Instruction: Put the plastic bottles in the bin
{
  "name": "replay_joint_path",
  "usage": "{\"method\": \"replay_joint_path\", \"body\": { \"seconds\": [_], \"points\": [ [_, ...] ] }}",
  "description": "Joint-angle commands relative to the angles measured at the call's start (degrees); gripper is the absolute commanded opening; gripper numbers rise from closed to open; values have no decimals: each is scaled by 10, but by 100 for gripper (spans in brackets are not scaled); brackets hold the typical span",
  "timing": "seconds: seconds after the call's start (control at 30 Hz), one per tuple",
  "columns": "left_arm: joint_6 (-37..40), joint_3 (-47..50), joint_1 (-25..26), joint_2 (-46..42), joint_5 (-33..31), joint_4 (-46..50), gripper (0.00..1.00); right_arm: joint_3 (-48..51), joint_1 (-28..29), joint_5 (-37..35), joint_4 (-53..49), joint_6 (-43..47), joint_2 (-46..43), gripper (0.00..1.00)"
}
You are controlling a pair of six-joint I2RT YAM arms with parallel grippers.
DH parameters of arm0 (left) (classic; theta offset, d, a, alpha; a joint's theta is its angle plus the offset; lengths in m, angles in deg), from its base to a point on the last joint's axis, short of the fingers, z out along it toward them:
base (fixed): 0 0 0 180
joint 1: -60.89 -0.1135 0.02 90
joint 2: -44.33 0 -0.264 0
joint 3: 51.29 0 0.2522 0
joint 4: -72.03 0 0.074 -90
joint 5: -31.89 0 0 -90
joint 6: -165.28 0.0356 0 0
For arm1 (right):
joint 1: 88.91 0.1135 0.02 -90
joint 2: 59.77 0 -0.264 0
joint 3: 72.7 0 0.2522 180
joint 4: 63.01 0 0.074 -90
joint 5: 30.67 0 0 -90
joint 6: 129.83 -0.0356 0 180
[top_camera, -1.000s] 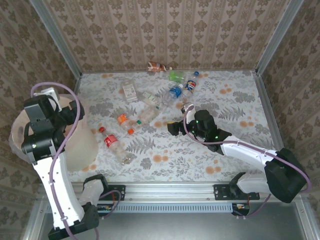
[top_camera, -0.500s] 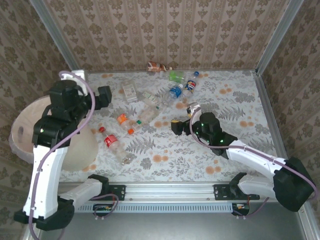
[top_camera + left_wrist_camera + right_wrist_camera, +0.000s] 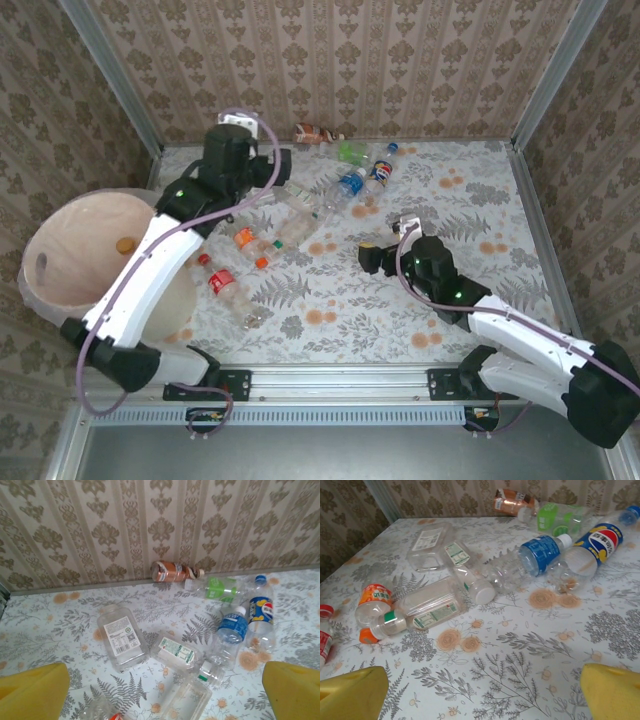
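Plastic bottles (image 3: 348, 185) lie scattered on the bench (image 3: 480, 200); left claw (image 3: 272, 172) and right claw (image 3: 368, 256) both stand wide, holding nothing.

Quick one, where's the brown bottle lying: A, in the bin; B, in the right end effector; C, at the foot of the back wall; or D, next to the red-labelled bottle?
C: the brown bottle lies on its side along the base of the back wall.
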Motion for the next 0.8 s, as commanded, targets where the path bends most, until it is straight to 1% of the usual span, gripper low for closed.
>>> {"method": "replay_joint_path", "body": {
  "seconds": [0.0,0.1,0.2,0.27,0.33,0.43,0.53,0.67,0.77],
  "points": [
    [-29,-43,-5,58,-23,-9,100,12,-1,-30,-23,-22,-22,100],
    [-67,-82,-32,125,8,14,100,15,-2,-31,-32,-32,-29,100],
    [-74,-102,-61,185,28,19,100,12,-3,-32,-38,-37,-31,100],
    [-83,-128,-88,231,36,44,100,11,-3,-32,-41,-40,-35,100],
    [-90,-143,-122,264,40,60,100,12,-3,-34,-47,-42,-40,100],
    [-93,-155,-150,306,53,68,100,12,-3,-41,-58,-41,-49,100],
    [-83,-165,-164,347,87,61,100,10,-4,-44,-63,-40,-56,100],
    [-73,-214,-167,417,65,89,100,9,-4,-46,-67,-43,-59,100],
    [-83,-239,-171,457,64,89,100,10,-4,-44,-69,-46,-59,100]
  ]
}}
